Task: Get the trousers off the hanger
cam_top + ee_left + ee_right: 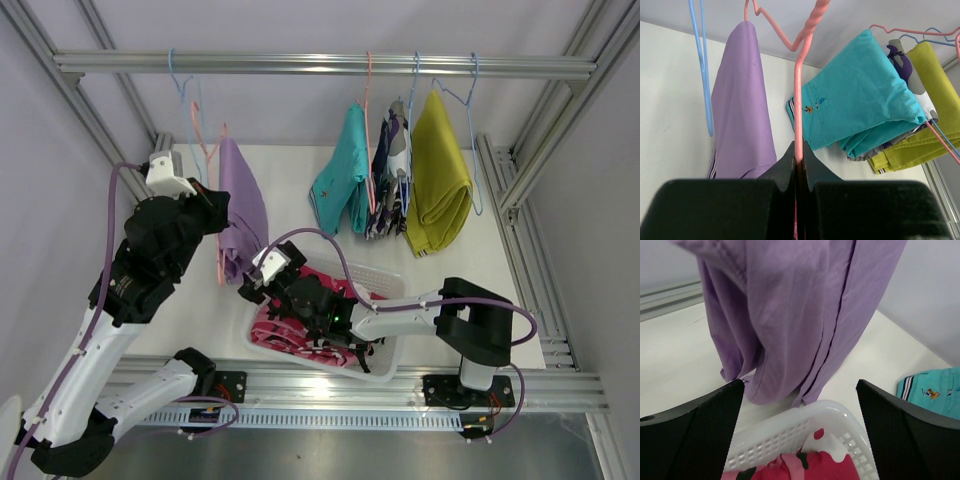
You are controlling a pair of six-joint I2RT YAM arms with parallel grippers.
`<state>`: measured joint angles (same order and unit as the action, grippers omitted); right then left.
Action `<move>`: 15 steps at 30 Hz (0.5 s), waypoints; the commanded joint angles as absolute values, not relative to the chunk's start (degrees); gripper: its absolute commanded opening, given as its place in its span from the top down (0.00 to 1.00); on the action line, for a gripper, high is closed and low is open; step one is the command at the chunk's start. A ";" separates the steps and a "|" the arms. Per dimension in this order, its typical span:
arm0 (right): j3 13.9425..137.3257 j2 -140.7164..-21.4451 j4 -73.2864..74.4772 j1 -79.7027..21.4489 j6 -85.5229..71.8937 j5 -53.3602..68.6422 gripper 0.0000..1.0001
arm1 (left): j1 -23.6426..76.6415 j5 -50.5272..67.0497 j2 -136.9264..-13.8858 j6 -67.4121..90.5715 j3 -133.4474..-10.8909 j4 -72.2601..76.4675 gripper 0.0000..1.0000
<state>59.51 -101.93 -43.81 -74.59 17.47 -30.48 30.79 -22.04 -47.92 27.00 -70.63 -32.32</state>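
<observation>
The lilac trousers (243, 195) (740, 105) (790, 315) hang over a pink hanger (220, 262) (799, 85) at the left. My left gripper (220, 215) (800, 150) is shut on that hanger's wire beside them. Teal trousers (345, 175) (860, 95), camouflage trousers (390, 190) (907, 65) and mustard trousers (440, 175) (935, 90) hang from hangers on the rail (320, 64). Pink-red patterned trousers (295, 330) (810, 467) lie in a white basket (385, 280) (805, 417). My right gripper (262, 272) (800, 383) stands open over the basket's far rim, just short of the lilac trousers' lower end, holding nothing.
An empty blue hanger (185, 100) (702, 65) hangs on the rail left of the pink one. Aluminium frame posts (520, 170) flank the white table (290, 170). The basket sits near the front edge between the two arms.
</observation>
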 commanded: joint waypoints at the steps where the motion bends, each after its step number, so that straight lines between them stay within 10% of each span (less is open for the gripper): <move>1: 59.41 -100.54 -45.62 -74.80 15.38 -30.76 0.01 | 30.23 -21.09 -46.76 27.42 -73.92 -26.54 0.99; 15: 62.14 -103.44 -45.62 -72.69 16.26 -29.36 0.01 | 30.23 -19.42 -46.50 27.68 -73.83 -26.46 1.00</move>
